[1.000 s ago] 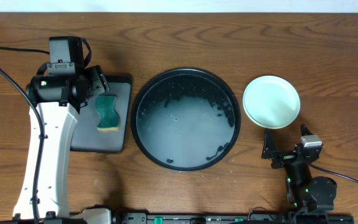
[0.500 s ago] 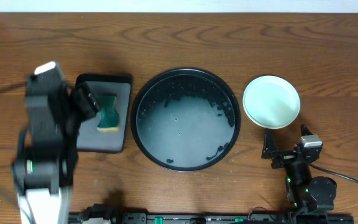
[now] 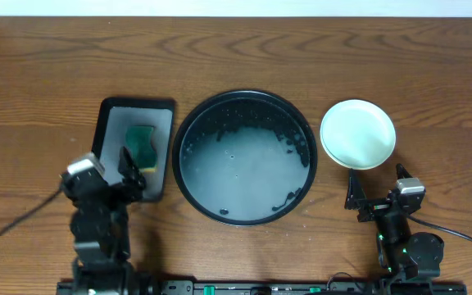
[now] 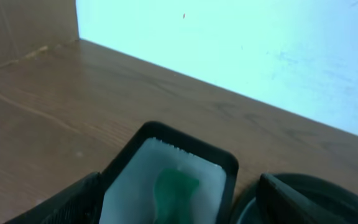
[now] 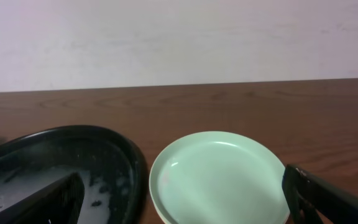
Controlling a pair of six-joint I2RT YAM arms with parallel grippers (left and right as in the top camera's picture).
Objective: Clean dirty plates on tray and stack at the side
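Note:
The round black tray [image 3: 244,102] sits mid-table, wet with pale foam and dark specks, with no plate on it; it also shows in the right wrist view [image 5: 126,152]. A pale mint plate [image 3: 357,133] lies on the table right of the tray, also in the right wrist view [image 5: 219,177]; whether other plates lie under it is hidden. My left gripper [image 3: 125,176] is open and empty above the near end of the grey tray; in its wrist view its fingers [image 4: 179,214] are spread wide. My right gripper [image 3: 375,190] is open and empty just in front of the plate [image 5: 182,214].
A grey rectangular tray with a black rim [image 3: 158,123] lies left of the black tray, with a teal sponge [image 3: 142,146] on it; both show in the left wrist view, tray [image 4: 191,152] and sponge [image 4: 174,190]. A pale wall runs behind the table.
My left arm has pulled back toward the near end of the grey tray. The sponge stays on the grey tray. The right arm has not moved.

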